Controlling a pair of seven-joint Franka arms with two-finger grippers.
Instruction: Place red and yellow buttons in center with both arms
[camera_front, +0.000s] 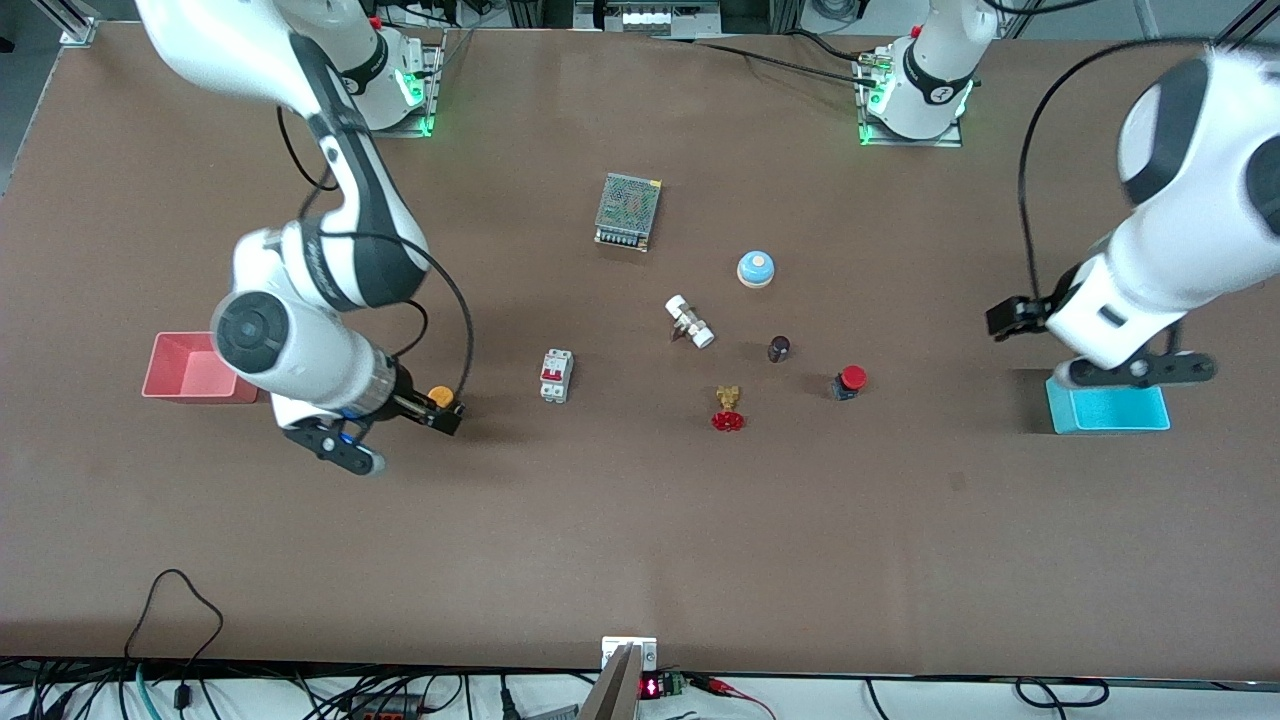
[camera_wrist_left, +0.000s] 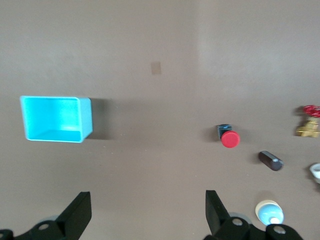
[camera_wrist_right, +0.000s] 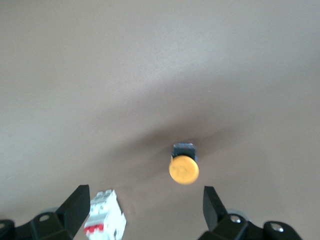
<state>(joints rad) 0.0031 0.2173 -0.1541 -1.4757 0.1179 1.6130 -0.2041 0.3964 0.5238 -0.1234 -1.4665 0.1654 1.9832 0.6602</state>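
Note:
The orange-yellow button (camera_front: 440, 396) lies on the brown tabletop (camera_front: 620, 520) toward the right arm's end. My right gripper (camera_front: 443, 414) hangs high above the table near it, open and empty. In the right wrist view the yellow button (camera_wrist_right: 183, 169) shows ahead of the open right gripper (camera_wrist_right: 145, 212), not between the fingertips. The red button (camera_front: 849, 381) lies near the table's middle and also shows in the left wrist view (camera_wrist_left: 230, 138). My left gripper (camera_front: 1010, 317) is up in the air beside the cyan bin (camera_front: 1108, 410), open and empty, as the left wrist view (camera_wrist_left: 147, 212) shows.
A pink bin (camera_front: 195, 368) stands by the right arm. Near the middle are a white circuit breaker (camera_front: 556, 376), a red handwheel valve (camera_front: 728, 410), a dark cylinder (camera_front: 778, 348), a white fitting (camera_front: 690, 321), a blue dome (camera_front: 756, 268) and a mesh power supply (camera_front: 628, 211).

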